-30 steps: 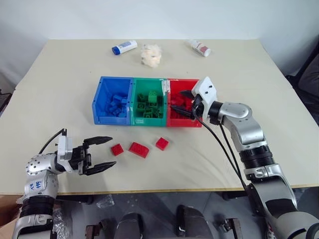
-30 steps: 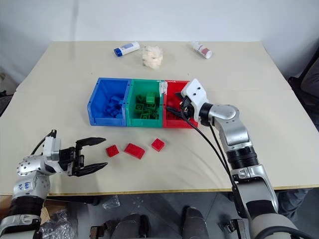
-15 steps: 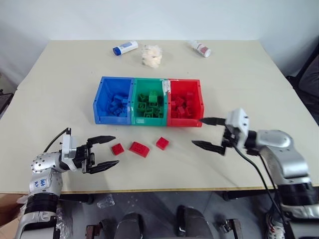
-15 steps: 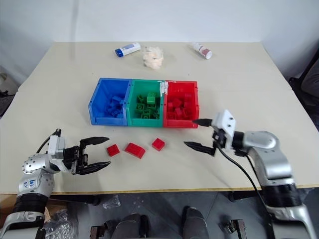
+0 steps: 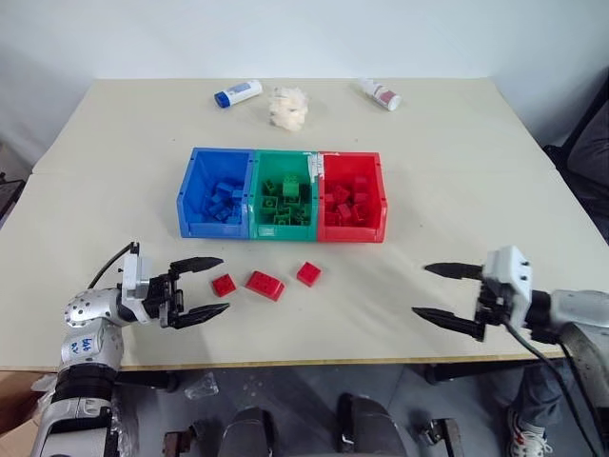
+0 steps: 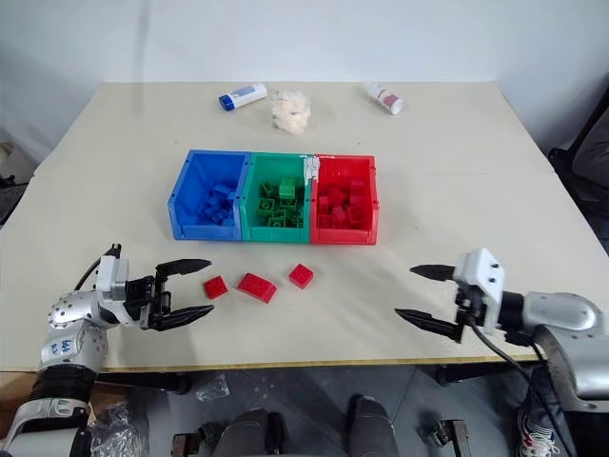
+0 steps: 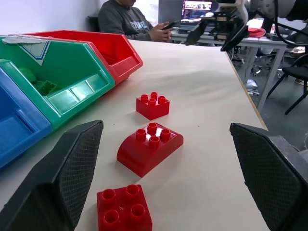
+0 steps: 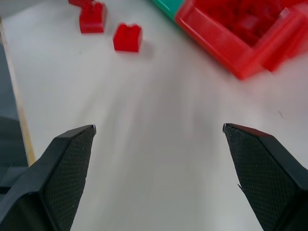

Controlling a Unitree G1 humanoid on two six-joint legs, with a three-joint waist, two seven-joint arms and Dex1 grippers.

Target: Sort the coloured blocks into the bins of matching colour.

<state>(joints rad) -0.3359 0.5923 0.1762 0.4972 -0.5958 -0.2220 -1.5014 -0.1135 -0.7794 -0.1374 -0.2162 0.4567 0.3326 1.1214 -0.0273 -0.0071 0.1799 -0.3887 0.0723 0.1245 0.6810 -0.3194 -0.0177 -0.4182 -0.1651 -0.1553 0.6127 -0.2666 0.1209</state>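
Note:
Three red coloured blocks lie in front of the bins: a small one (image 5: 225,285), a wider curved one (image 5: 265,285) and another small one (image 5: 308,274). The blue (image 5: 193,205), green (image 5: 255,202) and red (image 5: 380,200) bins stand joined in a row, each with several bricks of its own colour. My left gripper (image 5: 225,283) is open at the front left, level with the table, its fingers (image 7: 72,163) either side of the nearest small block (image 7: 124,211) without touching it. My right gripper (image 5: 420,289) is open and empty at the front right, apart from the blocks.
Two white bottles (image 5: 237,91) (image 5: 383,92) and a crumpled pale wad (image 5: 288,107) lie at the far edge of the table. The table's front edge runs just under both grippers. A seated person (image 7: 132,21) shows in the background of the left wrist view.
My right gripper has pulled back from the red bin toward the front right of the table, staying open. The left gripper has kept its place.

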